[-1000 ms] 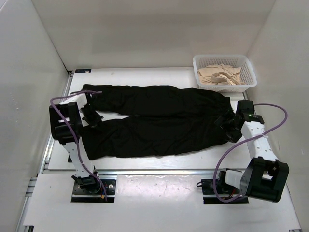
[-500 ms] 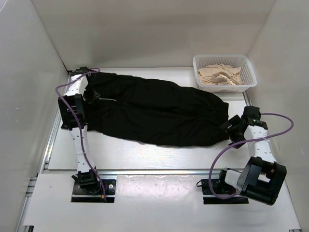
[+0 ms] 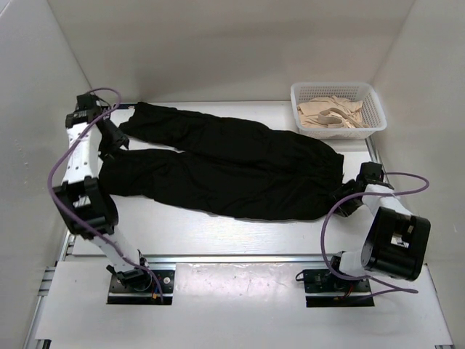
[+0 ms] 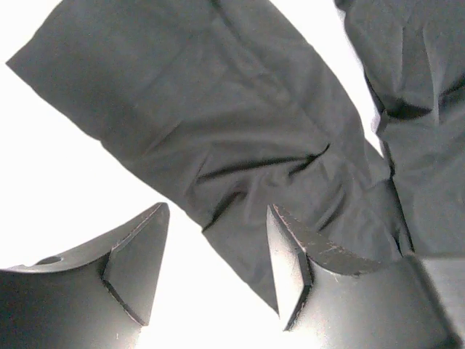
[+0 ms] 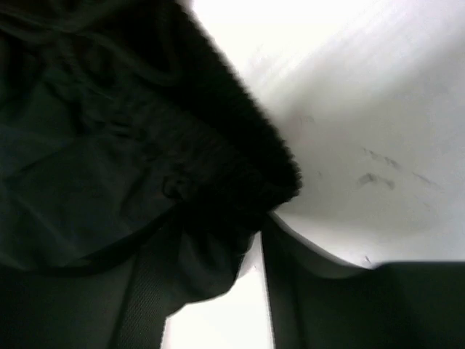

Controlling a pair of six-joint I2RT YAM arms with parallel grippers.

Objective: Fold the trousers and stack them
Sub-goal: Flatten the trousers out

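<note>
Between white walls (image 3: 218, 51), the black trousers (image 3: 232, 171) lay flat on the white tabletop (image 3: 218, 233), waistband toward the basket (image 3: 374, 116). The left gripper (image 4: 214, 211) gaped empty over the leg ends farthest from the basket. Whether the right gripper (image 5: 254, 225) gripped the waistband could not be told.

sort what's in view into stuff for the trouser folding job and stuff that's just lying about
For the job:
black trousers, spread out flat
left pincer, open above a leg end
right pincer, at the waistband

Just lying about:
white basket, far right corner
beige garments, inside the basket
</note>
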